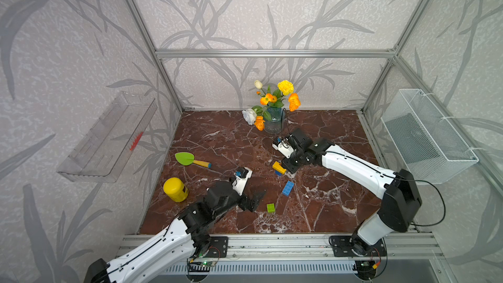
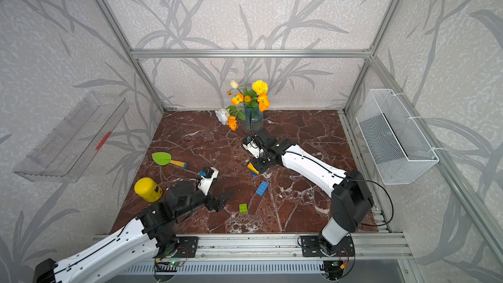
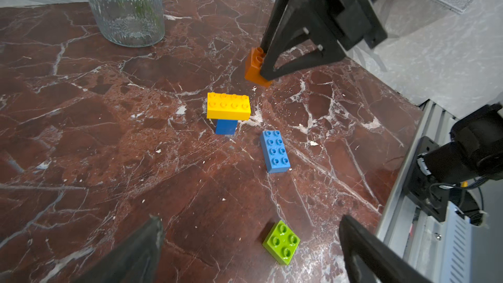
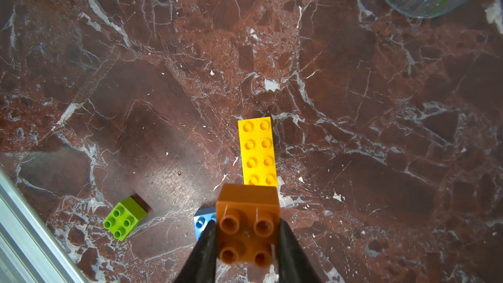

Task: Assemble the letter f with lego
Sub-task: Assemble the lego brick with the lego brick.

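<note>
My right gripper (image 4: 247, 225) is pinched narrow on the small orange brick (image 4: 247, 221), studs facing its wrist camera, held just beside one end of the long yellow brick (image 3: 228, 106); I can't tell whether the two touch. The yellow brick rests on top of the short blue brick (image 3: 226, 127). The long blue brick (image 3: 275, 151) lies flat near the yellow one, apart from it, and the lime green brick (image 3: 281, 242) sits farther from it still. My left gripper (image 1: 257, 200) has its jaws spread wide, well apart from the yellow brick, over the marble tabletop (image 1: 217, 137).
</note>
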Tool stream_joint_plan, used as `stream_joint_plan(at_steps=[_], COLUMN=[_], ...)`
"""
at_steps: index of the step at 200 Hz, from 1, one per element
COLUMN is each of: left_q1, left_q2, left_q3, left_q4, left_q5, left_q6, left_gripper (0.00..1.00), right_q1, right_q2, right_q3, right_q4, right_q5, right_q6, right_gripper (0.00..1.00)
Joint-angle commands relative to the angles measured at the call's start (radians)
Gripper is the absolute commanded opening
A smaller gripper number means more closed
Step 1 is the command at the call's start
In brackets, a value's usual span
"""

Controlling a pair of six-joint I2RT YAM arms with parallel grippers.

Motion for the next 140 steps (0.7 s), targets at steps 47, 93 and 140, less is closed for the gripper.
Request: stream_joint_plan(at_steps=[47, 93, 140], left_q1=[-0.053, -0.082, -0.093], left_q2=[-0.109, -0.126, -0.126], left_q3=[-0.046, -0.039, -0.030], left_q4=[0.000, -0.020, -0.021], left_q5=[-0.158, -0.219, -0.236], left_q6=[0.057, 0.075, 0.097], left_gripper=[0.99, 0.99, 0.99], right_q1=[-0.006, -0.006, -0.006], right_q2=[0.147, 0.191, 0.215], right_q3=[0.121, 0.156, 0.167], right_q4=[-0.056, -0.066, -0.080], right_q5=[-0.010, -0.003, 0.019], right_q6=[-0.086, -0.101, -0.114], right_gripper=[0.22, 0.21, 0.21])
